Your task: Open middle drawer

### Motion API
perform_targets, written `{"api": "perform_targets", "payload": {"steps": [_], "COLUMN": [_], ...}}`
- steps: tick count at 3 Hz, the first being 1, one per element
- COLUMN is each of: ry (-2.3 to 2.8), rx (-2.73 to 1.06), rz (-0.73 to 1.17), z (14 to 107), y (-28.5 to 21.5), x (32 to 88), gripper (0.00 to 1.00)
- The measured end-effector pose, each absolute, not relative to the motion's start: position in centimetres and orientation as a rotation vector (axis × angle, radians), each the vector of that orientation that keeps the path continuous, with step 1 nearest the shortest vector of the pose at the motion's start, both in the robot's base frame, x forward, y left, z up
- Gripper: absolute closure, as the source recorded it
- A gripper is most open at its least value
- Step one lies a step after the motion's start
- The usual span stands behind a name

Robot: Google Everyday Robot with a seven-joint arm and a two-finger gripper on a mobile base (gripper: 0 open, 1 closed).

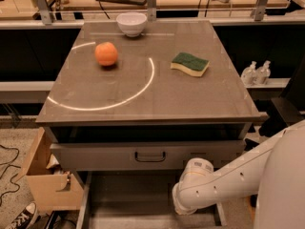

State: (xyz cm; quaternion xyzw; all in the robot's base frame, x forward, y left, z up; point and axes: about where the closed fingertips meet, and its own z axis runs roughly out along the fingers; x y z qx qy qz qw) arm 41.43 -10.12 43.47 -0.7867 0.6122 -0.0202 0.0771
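Middle drawer (147, 148): grey front under the bench (143, 99) top, dark handle (150, 156) at centre.
Hand (189, 198): low, just below that front, right of the handle; grip cannot tell.
Bench top: orange (106, 54), sponge (190, 64).

Arm elbow (194, 187) crowds space below-rt of middle drawer (95, 155) handle (150, 156); left free; gripper jaws unseen.

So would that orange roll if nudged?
Probably: the orange looks round and sits on a flat, rimless tabletop, so it may roll. Its skin looks firm, so it is likely easy to grip. The gripper is out of sight behind the arm's white joint, below the middle drawer.
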Motion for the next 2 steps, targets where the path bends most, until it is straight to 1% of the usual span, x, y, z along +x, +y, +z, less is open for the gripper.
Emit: {"api": "perform_targets", "payload": {"steps": [2], "ry": [1.905], "rx": [-2.369], "rz": [0.056], "z": [41.5], "y": [-10.2], "x": [38.2], "gripper": [1.0]}}
